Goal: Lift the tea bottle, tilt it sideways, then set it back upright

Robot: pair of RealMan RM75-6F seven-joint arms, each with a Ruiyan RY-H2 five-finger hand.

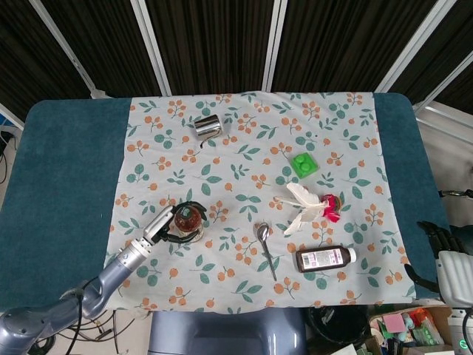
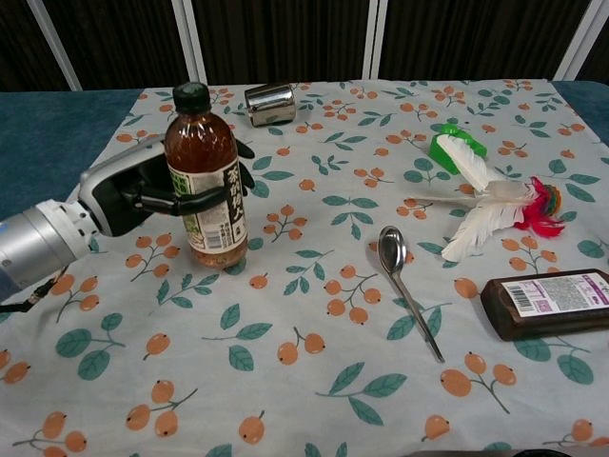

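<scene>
The tea bottle (image 2: 205, 176) is brown with a black cap and a green-and-white label. It stands upright, its base just above the floral cloth (image 2: 314, 381). My left hand (image 2: 133, 195) grips it around the middle from the left, fingers wrapped over the label. In the head view the bottle (image 1: 187, 219) shows from above at the cloth's front left, with the left hand (image 1: 166, 228) beside it. My right hand (image 1: 437, 240) hangs off the table's right edge, far from the bottle; its fingers are too small to read.
A metal cup (image 2: 270, 103) lies on its side behind the bottle. To the right lie a spoon (image 2: 404, 286), a white feather toy (image 2: 485, 214), a green item (image 2: 452, 145) and a dark brown flat bottle (image 2: 547, 303).
</scene>
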